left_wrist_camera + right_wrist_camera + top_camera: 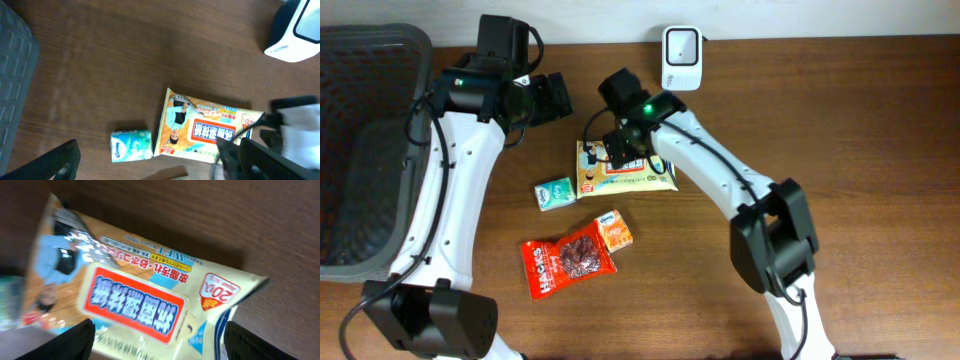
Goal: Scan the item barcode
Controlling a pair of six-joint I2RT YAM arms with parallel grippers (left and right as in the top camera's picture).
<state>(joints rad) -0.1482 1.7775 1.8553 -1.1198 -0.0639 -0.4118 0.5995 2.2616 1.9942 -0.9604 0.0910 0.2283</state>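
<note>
My right gripper (620, 152) hangs over the wet-wipes pack (638, 176) with its jaws partly closed. In the right wrist view one finger (75, 341) stands off each lower corner, and the pack (145, 295) lies flat between them, printed face up. I cannot tell whether the fingers touch it. My left gripper (563, 98) sits at 10 o'clock from the pack, released, grasping nothing.

The pack rests near the middle of the tabletop (880, 120), and the white scanner (681, 55) stands at 1 o'clock from it, against the far edge. A small green tissue pack (554, 193) lies just beside the pack at 8 o'clock, an orange packet (614, 230) at 6 o'clock and a red snack bag (565, 262) at 7 o'clock.

The grey basket (415, 45) sits at the tabletop's 9 o'clock edge. Only its dark mesh floor shows inside.
</note>
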